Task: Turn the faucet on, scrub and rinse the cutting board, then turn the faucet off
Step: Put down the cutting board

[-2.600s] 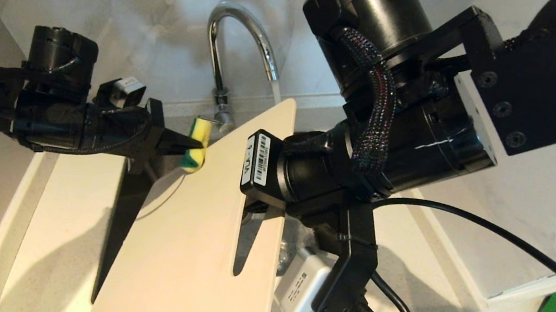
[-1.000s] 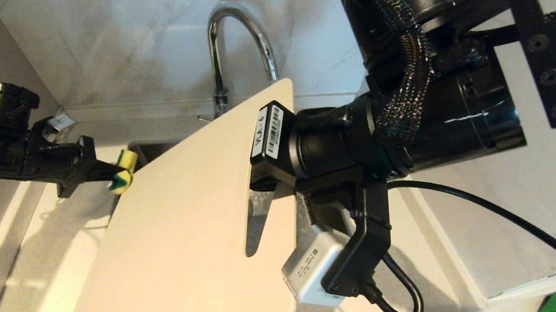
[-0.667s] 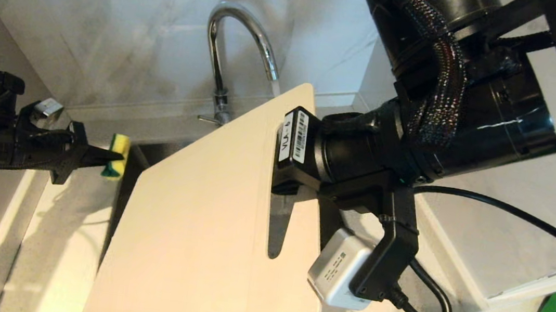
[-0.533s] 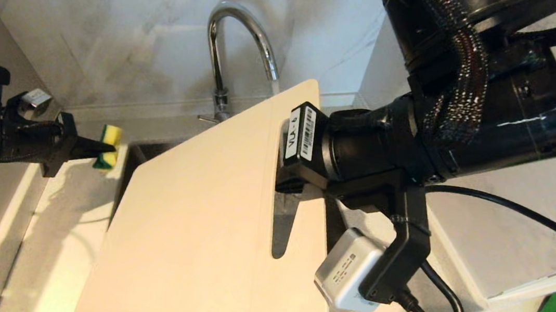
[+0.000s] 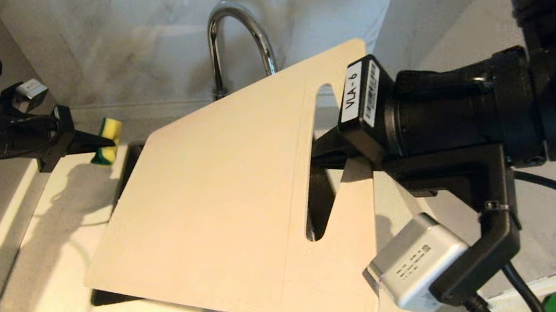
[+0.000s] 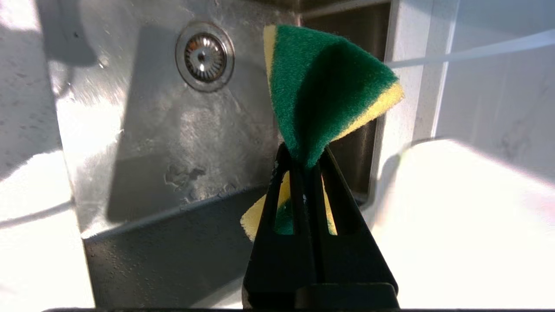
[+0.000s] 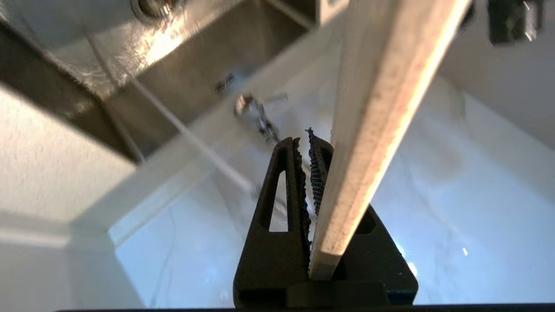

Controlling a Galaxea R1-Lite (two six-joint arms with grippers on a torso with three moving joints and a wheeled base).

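Board lifted clear of the sink, sponge held aside.

Large, thin, off-white rectangular plastic cutting board (image 5: 232,192) is clamped at its slotted handle end by the right gripper (image 7: 310,149), fingers clenched on the board edge, and is held tilted in front of the tall chrome gooseneck faucet (image 5: 233,41), above the stainless steel sink (image 6: 143,130). Left of the board, well apart from it, the green-and-yellow sponge (image 5: 107,140) is pinched in the tightly closed left gripper (image 5: 96,143).
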